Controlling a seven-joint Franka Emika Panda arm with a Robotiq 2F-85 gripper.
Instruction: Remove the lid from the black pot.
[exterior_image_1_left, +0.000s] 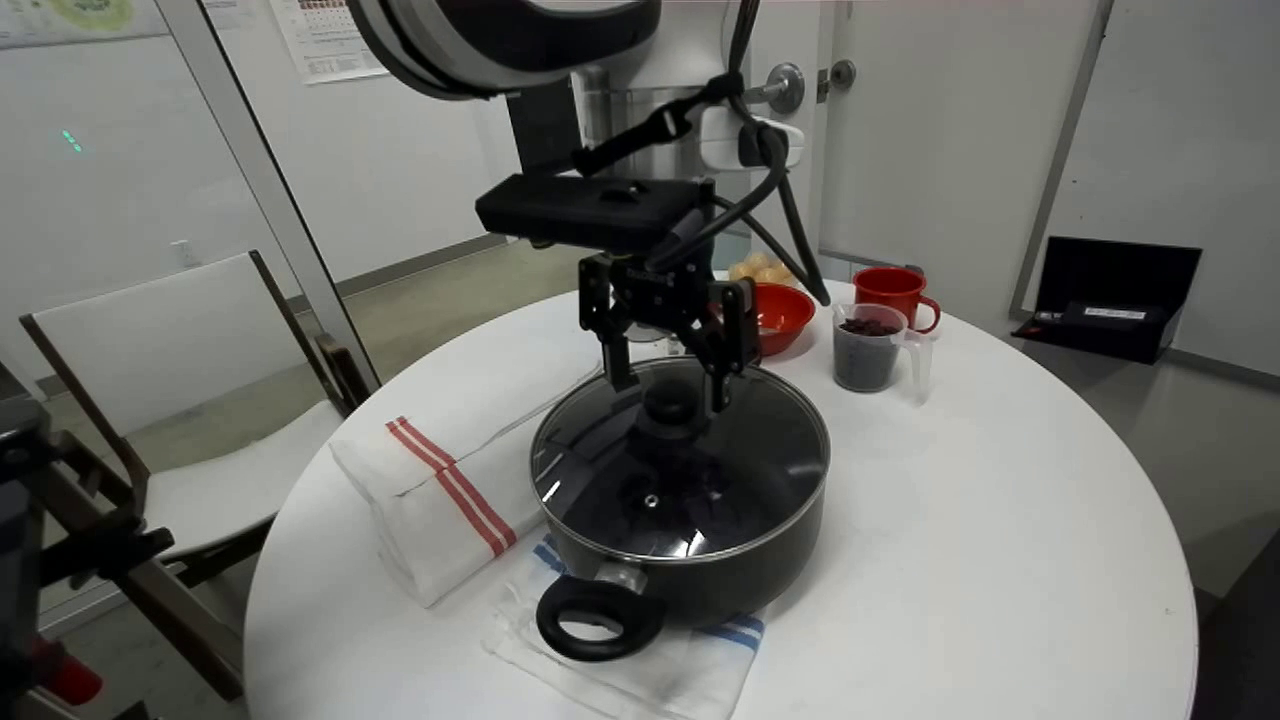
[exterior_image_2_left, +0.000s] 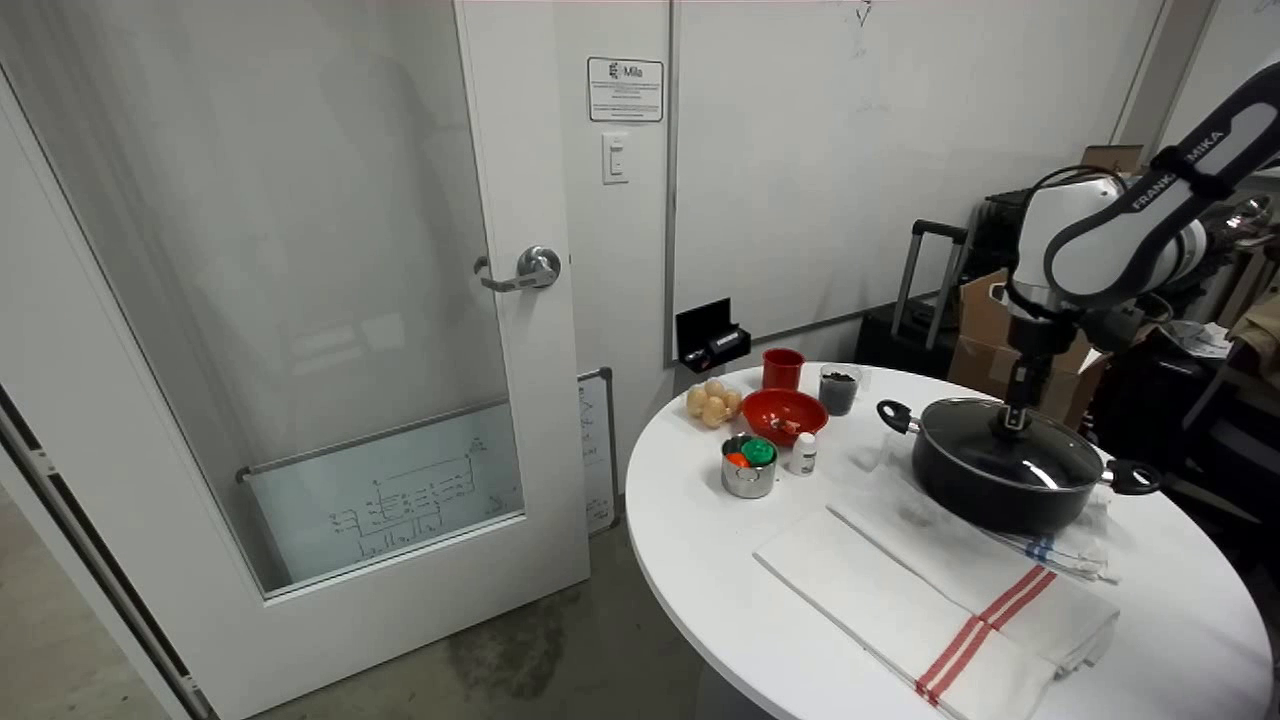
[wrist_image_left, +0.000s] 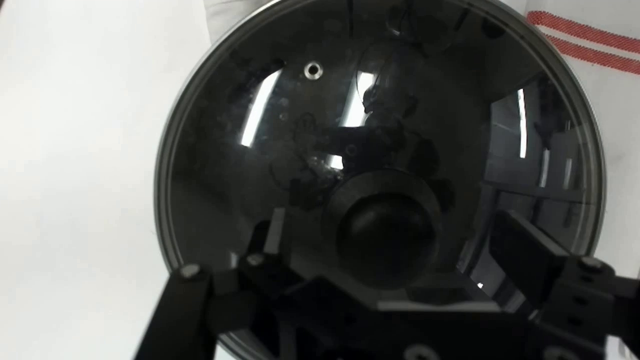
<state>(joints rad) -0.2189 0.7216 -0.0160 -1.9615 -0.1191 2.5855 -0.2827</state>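
The black pot (exterior_image_1_left: 725, 585) stands on the round white table and also shows in an exterior view (exterior_image_2_left: 985, 495). The see-through glass lid (exterior_image_1_left: 740, 490) lies flat on it, rim on rim; it also fills much of the wrist view (wrist_image_left: 225, 185). Its black knob (wrist_image_left: 387, 240) shows between my fingers in the wrist view. My gripper (exterior_image_1_left: 668, 390) points down over the lid's centre, fingers wide apart, one on each side of the knob. In the wrist view, gaps show between the knob and both fingers (wrist_image_left: 392, 222). Exact fingertip height above the glass is hard to tell.
A folded white towel with red stripes (exterior_image_1_left: 450, 490) lies beside the pot. A blue-striped towel (exterior_image_1_left: 650, 670) lies under it. Behind stand a red bowl (exterior_image_2_left: 785, 412), red mug (exterior_image_1_left: 890, 287), clear measuring cup (exterior_image_1_left: 865, 355), metal cup (exterior_image_2_left: 748, 478) and white bottle (exterior_image_2_left: 803, 455).
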